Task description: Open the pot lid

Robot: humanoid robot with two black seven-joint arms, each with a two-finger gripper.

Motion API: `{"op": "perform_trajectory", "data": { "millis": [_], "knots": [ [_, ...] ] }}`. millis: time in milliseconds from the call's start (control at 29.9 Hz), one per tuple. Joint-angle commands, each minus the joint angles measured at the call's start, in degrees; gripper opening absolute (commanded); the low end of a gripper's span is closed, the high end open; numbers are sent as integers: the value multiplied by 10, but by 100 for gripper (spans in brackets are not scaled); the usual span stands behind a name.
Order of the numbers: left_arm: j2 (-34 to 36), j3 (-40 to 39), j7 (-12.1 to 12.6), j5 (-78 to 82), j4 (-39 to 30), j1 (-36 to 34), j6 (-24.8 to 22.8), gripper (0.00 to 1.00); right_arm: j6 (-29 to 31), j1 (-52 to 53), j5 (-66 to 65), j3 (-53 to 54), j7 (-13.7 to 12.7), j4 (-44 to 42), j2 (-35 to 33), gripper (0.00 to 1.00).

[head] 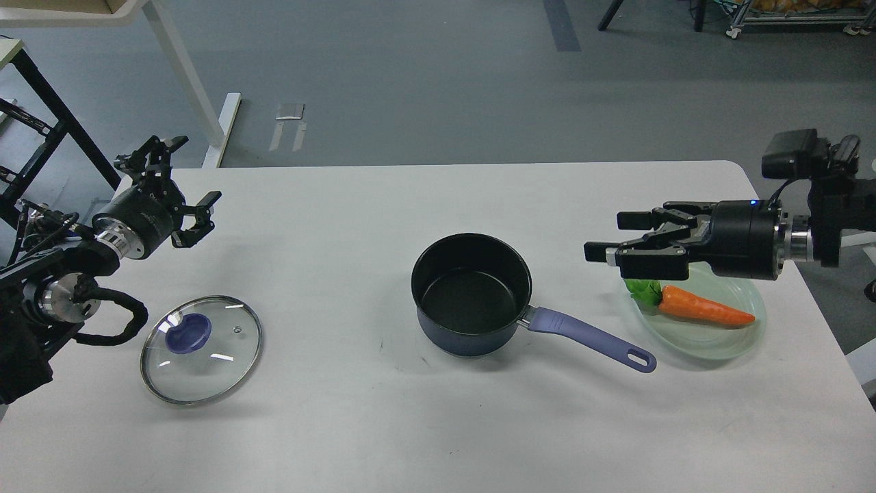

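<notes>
Head view: pot [471, 294] uncovered at table [383, 424] centre, handle toward my right. Lid [201, 348] flat on the table, well to the pot's left, knob up. My left gripper [183, 179] above the table's left edge, fingers spread, holding nothing. My right gripper [612, 237] over the plate [712, 342] with carrot [705, 306], fingers apart, empty.
</notes>
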Motion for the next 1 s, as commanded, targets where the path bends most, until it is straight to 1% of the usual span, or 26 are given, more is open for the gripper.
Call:
{"op": "perform_trajectory", "data": {
  "millis": [0, 100, 201, 401, 535, 635, 702, 735, 836, 969],
  "knots": [
    [0, -1, 0, 0, 0, 0, -1, 99, -24, -2, 204, 11, 0, -32, 12, 99],
    [-1, -2, 0, 0, 0, 0, -1, 99, -67, -5, 362, 6, 0, -80, 50, 99],
    [-2, -3, 0, 0, -2, 0, -1, 99, -116, -14, 482, 11, 0, -129, 95, 99],
    [-5, -3, 0, -2, -4, 0, -1, 99, -196, -24, 640, 22, 0, -218, 192, 99],
    [-8, -3, 0, -4, -4, 0, -3, 99, -204, -70, 696, 75, 0, -268, 257, 99],
    [-8, -4, -2, -5, -5, 0, -8, 99, -197, -110, 709, 106, 0, -298, 295, 100],
    [-10, -12, -1, -6, -6, 1, -8, 99, -180, -130, 710, 110, 0, -308, 309, 100],
    [-14, -15, 0, -5, -6, 1, -8, 99, -162, -138, 710, 110, 0, -311, 310, 100],
    [-18, -18, 0, -5, -7, 1, -8, 99, -82, -153, 725, 110, 0, -334, 314, 100],
    [-25, -18, -1, -5, -7, 1, -8, 99, 23, -153, 733, 110, 0, -402, 317, 100]
  ]
}}
